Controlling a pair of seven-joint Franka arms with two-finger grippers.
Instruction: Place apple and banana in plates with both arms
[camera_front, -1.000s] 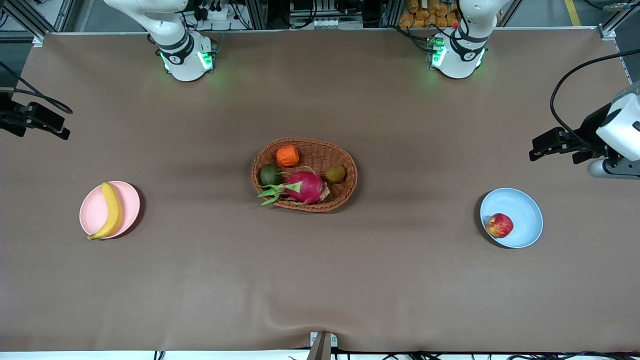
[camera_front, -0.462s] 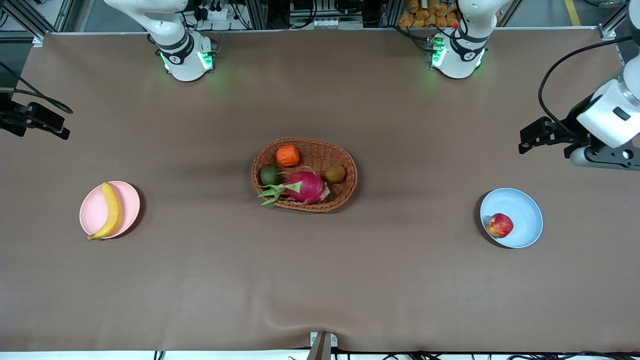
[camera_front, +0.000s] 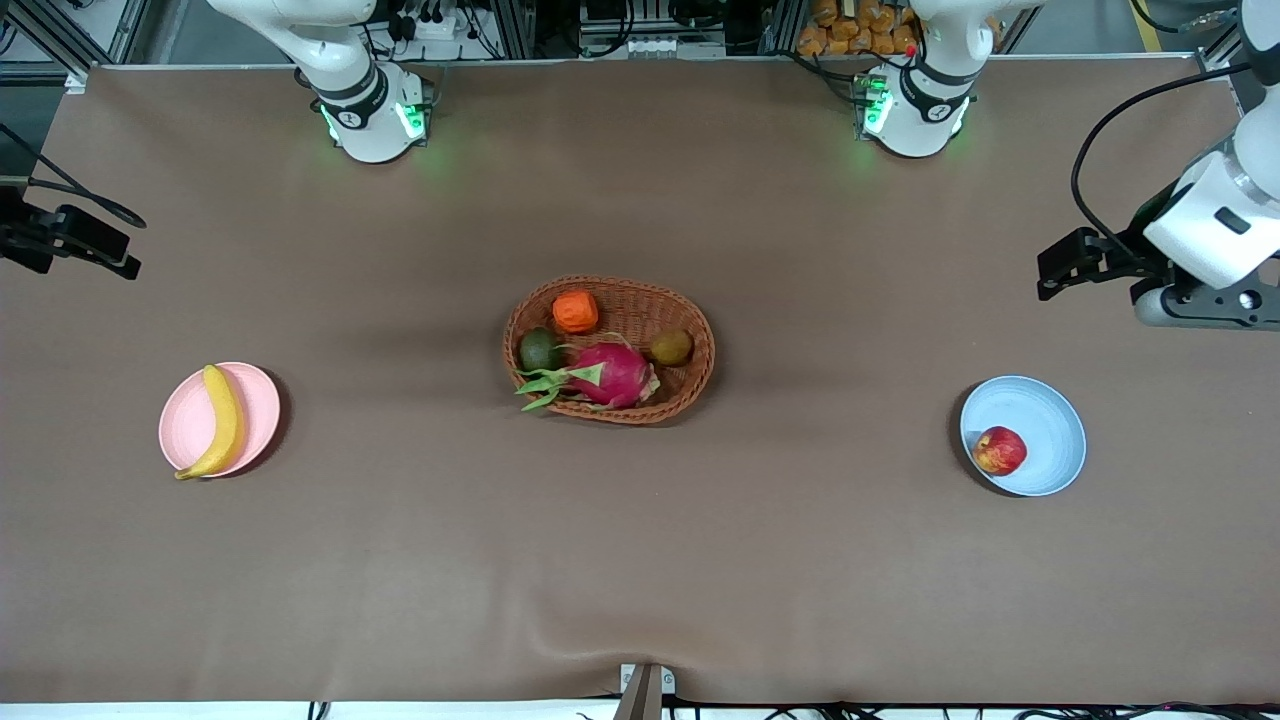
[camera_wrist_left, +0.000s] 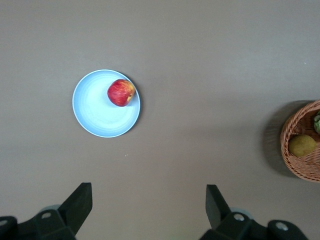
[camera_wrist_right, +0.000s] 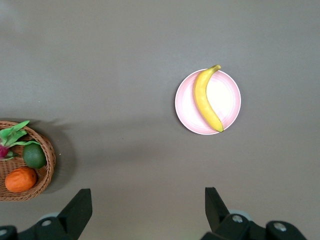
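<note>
small red apple (camera_front: 999, 450) lies in the pale blue round plate (camera_front: 1045, 415) at its 8 o'clock; long yellow banana (camera_front: 222, 421) rests across the pale pink round plate (camera_front: 262, 415). left gripper (camera_wrist_left: 148, 205) and right gripper (camera_wrist_right: 148, 207) hang high over bare bench (camera_front: 640, 560), jaws wide, empty. placement appears complete.

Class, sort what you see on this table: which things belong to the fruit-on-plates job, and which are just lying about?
Job:
apple on blue plate
banana on pink plate

Lying about:
basket
dragon fruit
orange fruit
avocado
brown fruit

Basket (camera_front: 608, 349) between two plates (camera_front: 1050, 415)
</note>
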